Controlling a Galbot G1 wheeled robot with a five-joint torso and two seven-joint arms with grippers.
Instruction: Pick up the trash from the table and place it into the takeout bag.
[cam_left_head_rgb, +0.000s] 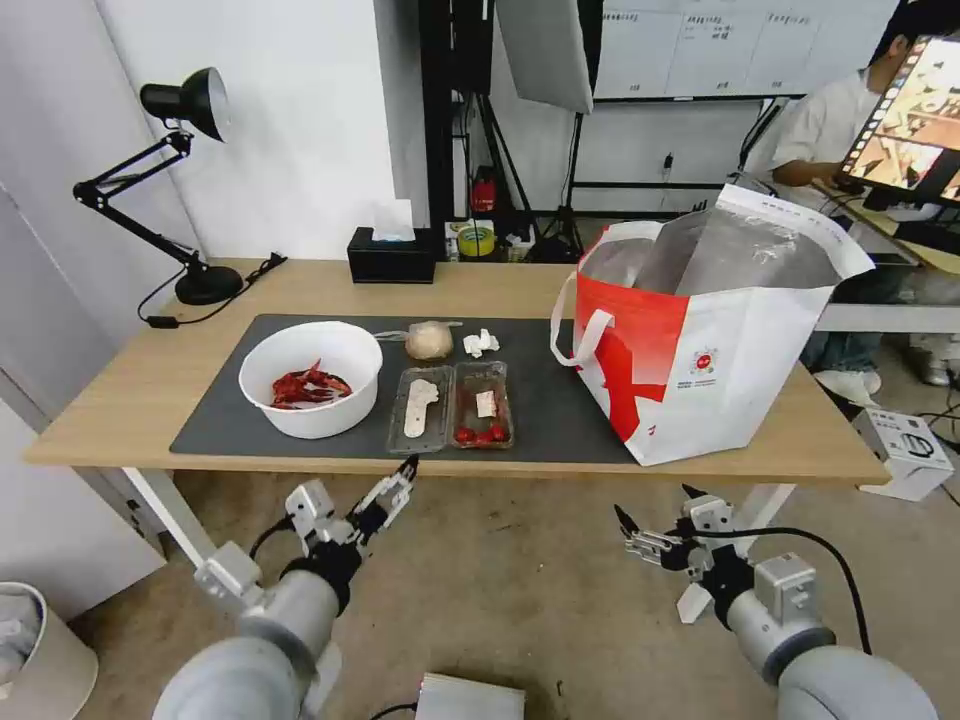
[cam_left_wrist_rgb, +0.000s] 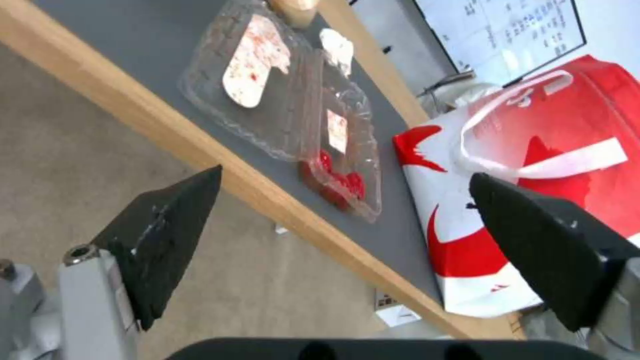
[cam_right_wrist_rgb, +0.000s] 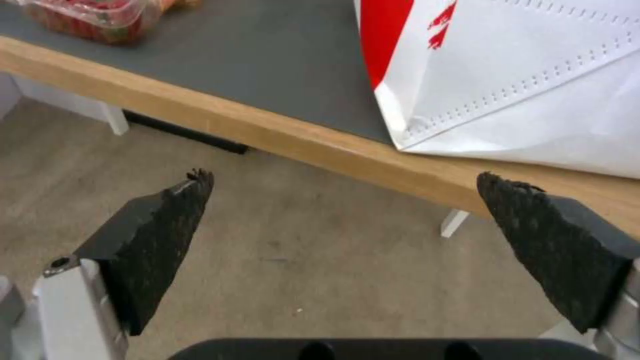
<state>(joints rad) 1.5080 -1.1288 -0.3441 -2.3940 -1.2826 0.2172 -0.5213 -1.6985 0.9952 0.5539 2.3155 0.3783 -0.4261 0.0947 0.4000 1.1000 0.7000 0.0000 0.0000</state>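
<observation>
The trash lies on the dark grey mat (cam_left_head_rgb: 560, 420) of the table (cam_left_head_rgb: 110, 400), all to the left of the takeout bag (cam_left_head_rgb: 700, 370). The white bowl (cam_left_head_rgb: 311, 378) with red crayfish shells is the leftmost. Just beside it, on its right, the clear clamshell (cam_left_head_rgb: 452, 405) lies opened flat near the front edge, with the red tomatoes in its right half. Behind the clamshell are the clear bag with a beige lump (cam_left_head_rgb: 429, 340) and the crumpled tissue (cam_left_head_rgb: 481, 343). The takeout bag stands upright on the right part of the table, its mouth open and the foil lining visible.

The left gripper (cam_left_head_rgb: 400, 482) hangs in front of the table edge, just below the clamshell, with its fingers wide apart and nothing between them. The right gripper (cam_left_head_rgb: 655, 520) is lower, in front of the takeout bag, also wide open and empty.

I think the main risk is the clamshell: it is thin and open, so a pinch on one half can bend it and let the tomatoes roll out. It is also near the edge, so a push from the gripper may slide it off. The bowl is wide, and if it tilts the shells may spill. The bag wall is soft, and a touch may fold the mouth.
</observation>
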